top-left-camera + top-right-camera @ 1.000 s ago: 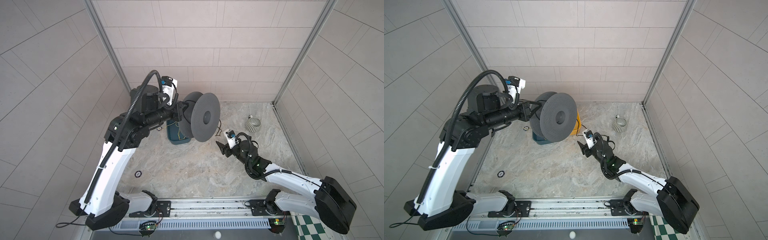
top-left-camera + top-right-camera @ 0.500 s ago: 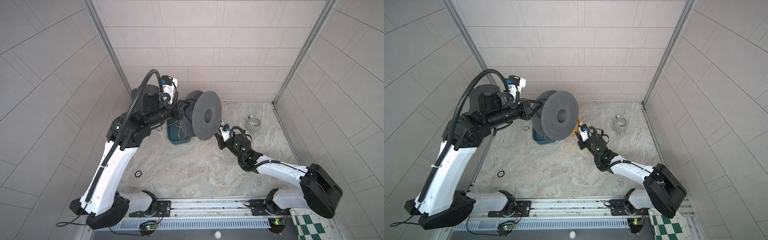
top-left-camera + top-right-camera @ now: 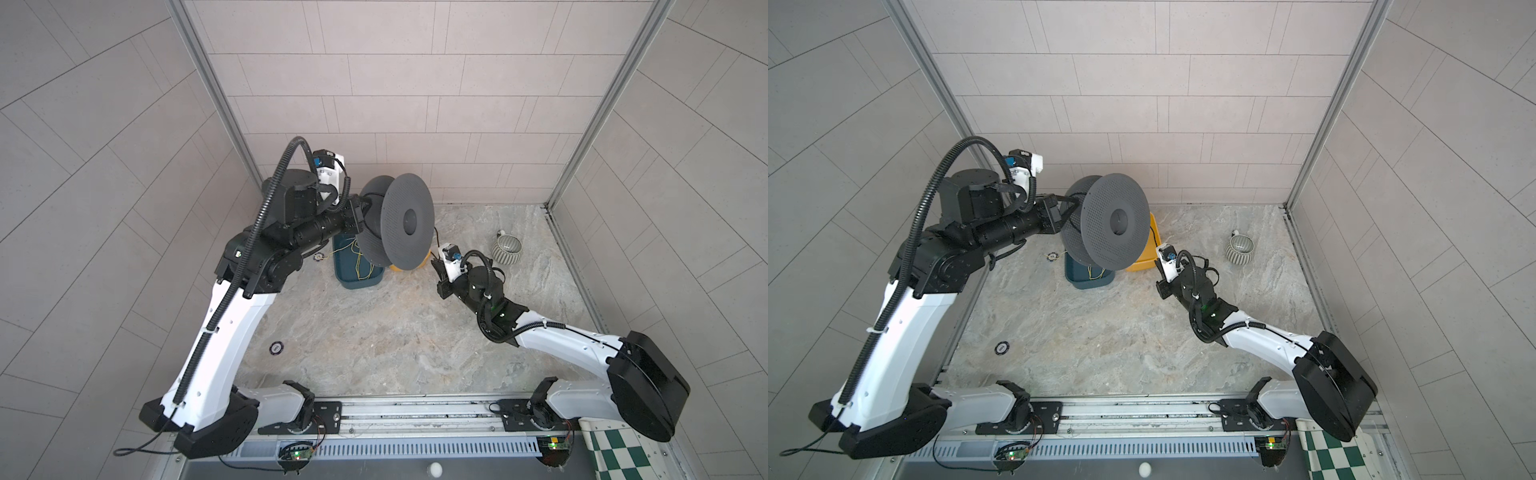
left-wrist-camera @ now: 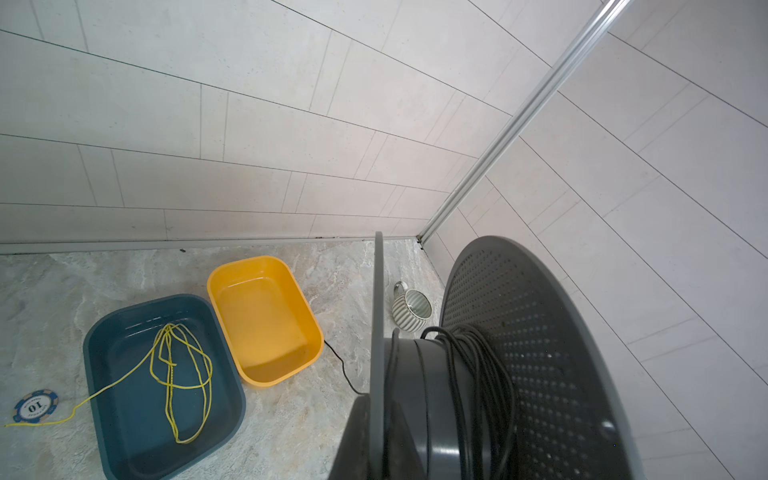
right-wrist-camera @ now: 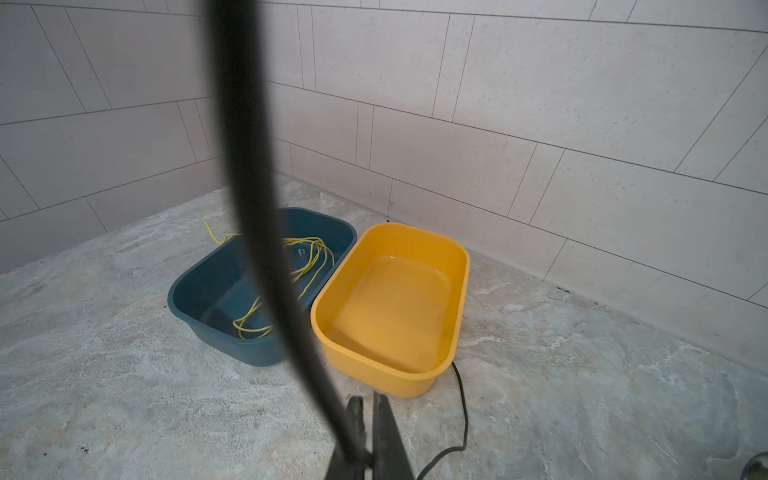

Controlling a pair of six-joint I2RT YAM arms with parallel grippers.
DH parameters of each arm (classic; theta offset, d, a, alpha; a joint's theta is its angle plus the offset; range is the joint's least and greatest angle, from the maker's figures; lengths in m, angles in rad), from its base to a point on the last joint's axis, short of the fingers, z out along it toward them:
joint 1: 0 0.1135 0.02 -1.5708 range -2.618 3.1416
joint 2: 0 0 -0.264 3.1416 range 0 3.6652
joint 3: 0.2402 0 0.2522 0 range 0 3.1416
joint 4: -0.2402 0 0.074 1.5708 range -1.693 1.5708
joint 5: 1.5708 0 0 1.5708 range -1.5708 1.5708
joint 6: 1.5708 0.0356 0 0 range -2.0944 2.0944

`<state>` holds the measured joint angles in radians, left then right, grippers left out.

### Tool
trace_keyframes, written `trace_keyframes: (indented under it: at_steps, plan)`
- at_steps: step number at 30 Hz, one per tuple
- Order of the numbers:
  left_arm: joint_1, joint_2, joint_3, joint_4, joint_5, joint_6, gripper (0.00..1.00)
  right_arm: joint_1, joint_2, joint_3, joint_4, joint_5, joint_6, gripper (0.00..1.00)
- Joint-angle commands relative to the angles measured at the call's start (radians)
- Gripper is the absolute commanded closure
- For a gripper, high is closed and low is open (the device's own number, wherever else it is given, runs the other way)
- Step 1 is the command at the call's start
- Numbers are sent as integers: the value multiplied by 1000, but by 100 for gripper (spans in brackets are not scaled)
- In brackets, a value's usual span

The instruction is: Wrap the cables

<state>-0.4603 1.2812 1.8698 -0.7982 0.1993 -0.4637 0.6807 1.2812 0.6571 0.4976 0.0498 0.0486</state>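
Well, starting on my left: my left gripper [image 3: 360, 212] is clamped tight on the near flange of the dark grey perforated plastic spool [image 3: 409, 218]. It holds the spool clear of the grey marbled tabletop [image 3: 374, 332], with its axle roughly level.

Below the spool sits a dark teal rectangular plastic tub [image 4: 104, 332] with a loose yellow-green cord [image 4: 183, 374] in it. I take that cord to be no part of this job.

The left wrist view shows many turns of the long thin black cable [image 4: 482, 374] already on the spool's hub. They are bunched against the far flange, with a strand or two nearer the other flange and bare hub between. So I judge the winding well under way, though the lay is uneven.

Next comes the yellow rectangular plastic tub [image 5: 395, 299], touching the teal one, with nothing in it that I can see. Just beside its near corner a slack tail of the cable lies on the tabletop. That tail is what remains to be wound, and I cannot tell its length because it runs out of the right wrist view.

My right gripper [image 5: 368, 400] has its fingers pressed together on the cable. From the fingers the cable rises past the camera toward the spool.

What is left, as I reckon it, is feeding that tail onto the hub and spreading the turns.

Furthest right, a grey ribbed ceramic mug [image 3: 507, 251] stands well apart.
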Motion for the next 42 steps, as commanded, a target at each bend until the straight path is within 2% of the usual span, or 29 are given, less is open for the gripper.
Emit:
trace_keyframes:
  at_steps: [1, 5, 9, 17, 22, 30, 35, 42]
  plan:
    - [11, -12, 2, 87, -98, -71, 100, 29, -18, 42, -162, 15, -41, 100]
    - [18, -2, -26, 81, -176, -123, 100, 114, -5, 85, -290, 91, -123, 100]
    - [18, 4, -64, 99, -224, -144, 100, 218, 2, 115, -346, 158, -199, 100]
    - [18, 20, -181, 132, -380, -125, 100, 392, 78, 330, -553, 289, -365, 100]
    - [18, 27, -265, 179, -415, -125, 100, 456, 105, 452, -637, 334, -436, 100]
    - [10, 55, -315, 157, -396, -109, 100, 458, 85, 582, -672, 364, -462, 100]
    - [4, 80, -294, 77, -355, -59, 100, 401, 147, 759, -833, 353, -431, 100]
    - [-33, 88, -259, 6, -317, 53, 100, 322, 233, 892, -925, 378, -417, 100]
